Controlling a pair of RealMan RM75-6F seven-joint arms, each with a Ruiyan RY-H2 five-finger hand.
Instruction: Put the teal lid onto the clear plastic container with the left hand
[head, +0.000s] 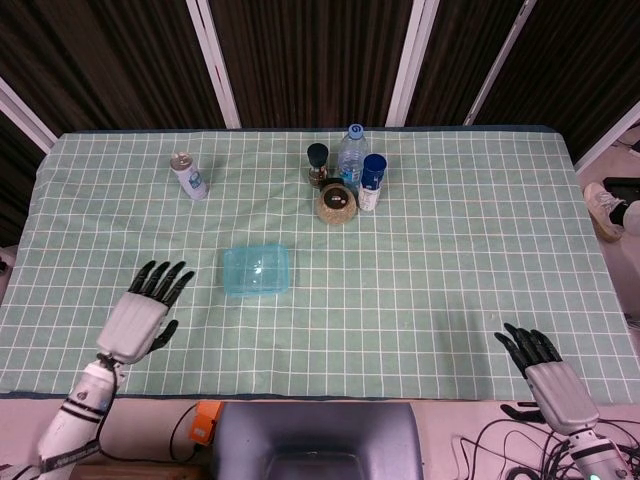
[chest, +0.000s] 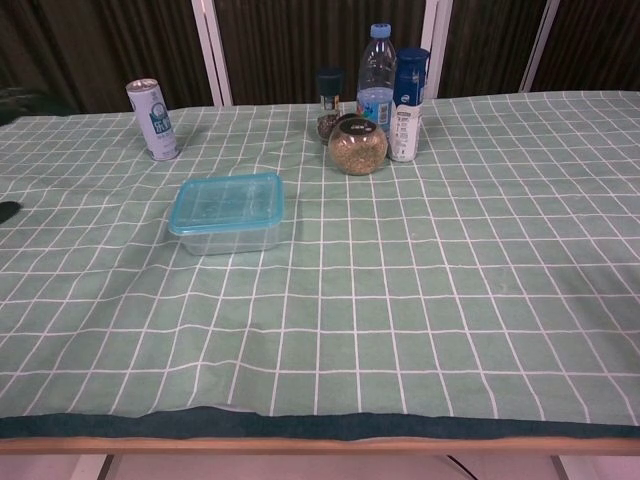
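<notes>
The teal lid (head: 256, 269) (chest: 228, 201) lies flat on top of the clear plastic container (chest: 227, 233), left of the table's middle. My left hand (head: 147, 315) hovers open to the left of the container, well apart from it, fingers spread and empty; in the chest view only a dark fingertip (chest: 6, 211) shows at the left edge. My right hand (head: 545, 370) is open near the table's front right corner, holding nothing, and it is out of the chest view.
At the back centre stand a pepper grinder (head: 317, 163), a water bottle (head: 351, 155), a blue-capped white bottle (head: 372, 181) and a round jar of grains (head: 336, 205). A silver can (head: 187, 175) stands at the back left. A green checked cloth (head: 440, 260) covers the table.
</notes>
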